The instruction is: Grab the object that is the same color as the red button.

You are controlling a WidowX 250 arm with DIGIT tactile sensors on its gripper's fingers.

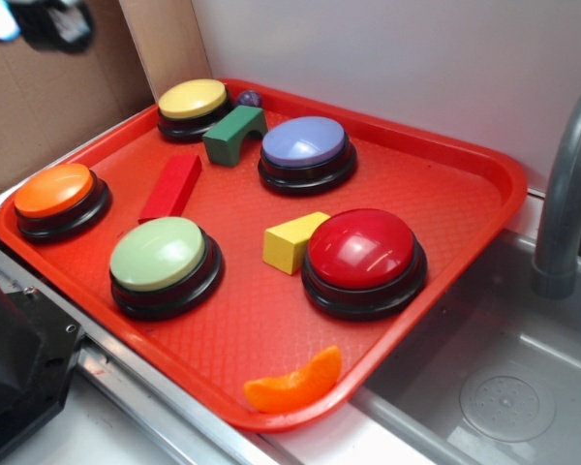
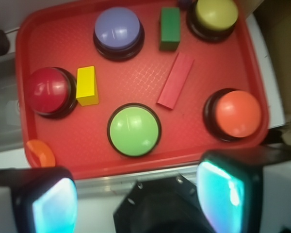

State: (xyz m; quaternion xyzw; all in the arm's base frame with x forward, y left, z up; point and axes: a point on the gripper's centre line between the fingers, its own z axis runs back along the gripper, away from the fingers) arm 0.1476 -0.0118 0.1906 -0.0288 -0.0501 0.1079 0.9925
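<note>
since the red block (image 2: 175,80) looks light, stiff and matte, pinch its long sides midway; fingers (image 2: 223,191) hang spread above the tray's (image 2: 53,29) near edge.

Bright, even light with soft shadows; glare on the red button (image 1: 360,247); the wrist view's near fingers (image 2: 223,191) blur.
</note>
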